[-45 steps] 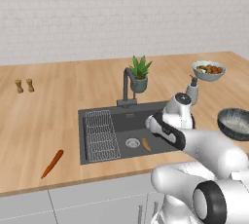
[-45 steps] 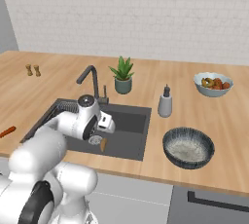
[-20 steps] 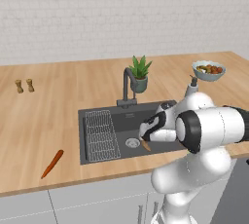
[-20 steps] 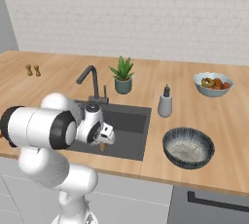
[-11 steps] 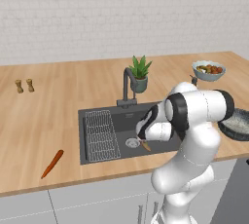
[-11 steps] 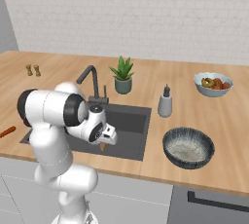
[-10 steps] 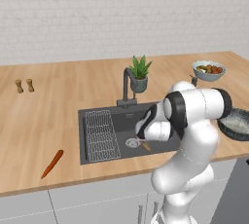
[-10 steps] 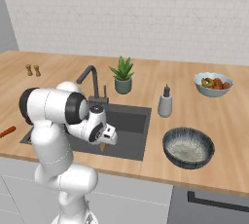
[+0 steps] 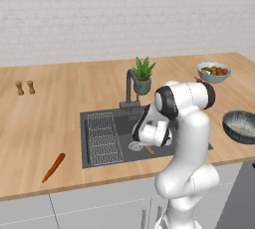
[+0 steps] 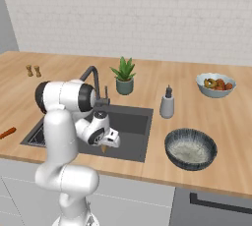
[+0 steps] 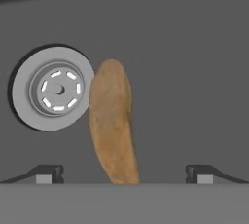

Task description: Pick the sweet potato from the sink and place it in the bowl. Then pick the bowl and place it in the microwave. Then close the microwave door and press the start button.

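The sweet potato (image 11: 112, 121), a tan-orange oval, lies on the floor of the dark grey sink (image 9: 104, 153) right beside the round steel drain (image 11: 52, 88). My gripper (image 11: 125, 173) hangs low inside the basin, open, one fingertip (image 11: 48, 172) on each side of the potato's near end, with wide gaps. From the base views the hand (image 9: 152, 134) covers most of the potato (image 9: 149, 150) (image 10: 104, 148). The blue-grey ribbed bowl (image 10: 190, 149) (image 9: 242, 126) stands on the counter right of the sink. The microwave and its door are out of view.
A wire rack (image 9: 102, 136) fills the sink's left half; the dark faucet (image 9: 129, 86) and a potted plant (image 9: 143, 76) stand behind it. A soap dispenser (image 10: 167, 103) and a fruit bowl (image 10: 215, 84) sit at the right. A carrot (image 9: 54, 167) and two shakers (image 9: 25, 87) are at the left.
The arm has folded upright and brought the hand lower into the sink, down over the sweet potato. The potato, the bowl and the cameras have stayed put.
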Tool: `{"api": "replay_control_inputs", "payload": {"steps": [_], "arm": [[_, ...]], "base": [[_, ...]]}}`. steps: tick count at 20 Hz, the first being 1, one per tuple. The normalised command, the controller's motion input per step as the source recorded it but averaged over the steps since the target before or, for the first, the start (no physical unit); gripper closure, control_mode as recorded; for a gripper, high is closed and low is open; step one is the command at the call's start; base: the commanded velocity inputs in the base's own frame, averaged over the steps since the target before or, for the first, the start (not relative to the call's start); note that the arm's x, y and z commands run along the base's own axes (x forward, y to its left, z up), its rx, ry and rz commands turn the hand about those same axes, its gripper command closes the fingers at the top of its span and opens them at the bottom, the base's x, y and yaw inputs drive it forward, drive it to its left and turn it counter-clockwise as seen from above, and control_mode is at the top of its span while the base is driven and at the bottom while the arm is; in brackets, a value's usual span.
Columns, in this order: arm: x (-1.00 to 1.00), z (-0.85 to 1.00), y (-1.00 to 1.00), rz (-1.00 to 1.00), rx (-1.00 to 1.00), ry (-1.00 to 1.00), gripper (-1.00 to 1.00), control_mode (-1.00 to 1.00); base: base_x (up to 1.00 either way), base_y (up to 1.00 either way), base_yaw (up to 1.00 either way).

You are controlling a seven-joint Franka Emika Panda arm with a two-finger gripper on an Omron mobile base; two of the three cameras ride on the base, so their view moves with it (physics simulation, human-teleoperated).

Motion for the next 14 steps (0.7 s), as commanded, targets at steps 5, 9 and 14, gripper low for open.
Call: {"api": "replay_control_inputs", "payload": {"steps": [5,9,14], "arm": [[0.38,-0.3,0.02,0.0,0.0,0.0,-1.0,-1.0],[0.19,-0.4,0.0,0.0,0.0,0.0,-1.0,-1.0],[0.09,-0.56,0.23,0.0,0.0,0.0,1.0,-1.0]], "base": [[0.0,0.0,0.0],[0.0,0.0,0.0],[0.0,0.0,0.0]]}}
